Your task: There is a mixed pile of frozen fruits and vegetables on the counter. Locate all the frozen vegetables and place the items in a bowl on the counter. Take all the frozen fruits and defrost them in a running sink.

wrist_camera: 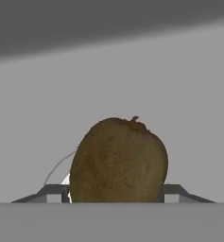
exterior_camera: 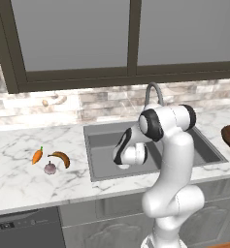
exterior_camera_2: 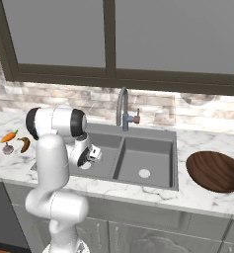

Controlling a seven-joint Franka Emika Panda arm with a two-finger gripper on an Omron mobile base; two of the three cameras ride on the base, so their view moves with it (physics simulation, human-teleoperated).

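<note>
Gripper (wrist_camera: 116, 198) low inside the sink (exterior_camera_2: 153, 136) with the kiwi (wrist_camera: 118, 160) between its fingers, apparently for defrosting; grasped or already released, cannot tell.

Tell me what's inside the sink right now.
In the hand view a brown kiwi sits against the sink's grey floor, between the gripper tips. The base views show the right basin's pale drain; the arm covers part of the left basin.
</note>
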